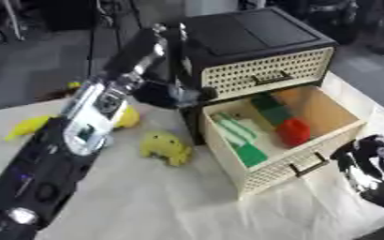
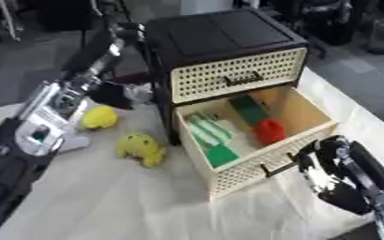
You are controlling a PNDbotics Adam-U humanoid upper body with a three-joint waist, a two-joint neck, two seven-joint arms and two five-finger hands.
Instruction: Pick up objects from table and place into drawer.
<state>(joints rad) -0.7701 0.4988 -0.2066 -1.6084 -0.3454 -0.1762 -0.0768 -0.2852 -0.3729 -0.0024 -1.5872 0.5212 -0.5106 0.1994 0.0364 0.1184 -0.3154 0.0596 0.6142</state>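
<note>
A black cabinet (image 1: 244,35) with woven cream drawer fronts stands on the table. Its lower drawer (image 1: 306,164) is pulled out; inside lie green blocks (image 1: 269,108), a red object (image 1: 293,131) and a white and green box (image 1: 236,131). A yellow toy (image 1: 166,147) lies left of the drawer, and a second yellow thing (image 2: 99,117) sits further left. My left hand (image 2: 121,96) hangs by the cabinet's left side, above the table behind the yellow toy. My right hand (image 2: 335,168) rests by the drawer's front right corner, fingers relaxed and holding nothing.
The upper drawer (image 1: 269,75) is closed. A yellow banana-like shape (image 1: 27,126) lies at the far left, partly behind my left arm (image 1: 80,136). A pale cloth (image 1: 146,201) covers the table. Dark floor lies beyond the back edge.
</note>
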